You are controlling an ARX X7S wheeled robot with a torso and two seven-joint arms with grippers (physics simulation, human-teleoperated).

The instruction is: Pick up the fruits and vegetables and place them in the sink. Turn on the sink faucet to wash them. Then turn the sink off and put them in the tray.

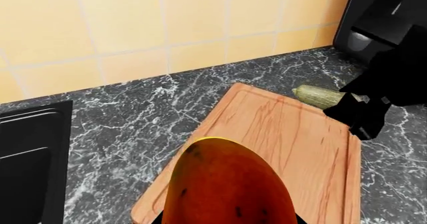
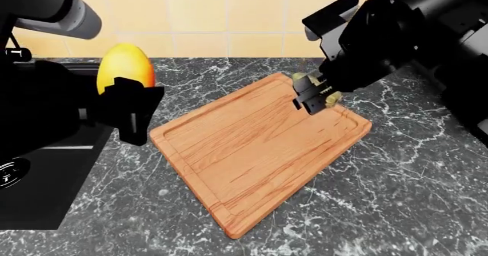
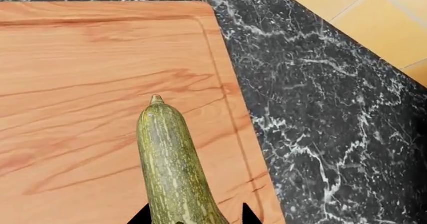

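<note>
My left gripper (image 2: 128, 89) is shut on the yellow-orange mango (image 2: 126, 66), held above the counter between the black sink (image 2: 46, 176) and the wooden tray (image 2: 252, 147). In the left wrist view the mango (image 1: 227, 184) fills the foreground, with the tray (image 1: 293, 139) beyond it. My right gripper (image 2: 314, 93) is shut on the pale green squash (image 2: 332, 100) over the tray's far right corner. Seen from the right wrist, the squash (image 3: 170, 164) points out over the tray (image 3: 80, 84) near its edge. The sink faucet is not in view.
Dark marble counter (image 2: 396, 193) surrounds the tray. A yellow tiled wall (image 2: 228, 16) runs along the back. A black appliance (image 1: 380, 19) stands at the counter's far right. The sink edge (image 1: 27, 149) lies left of the tray.
</note>
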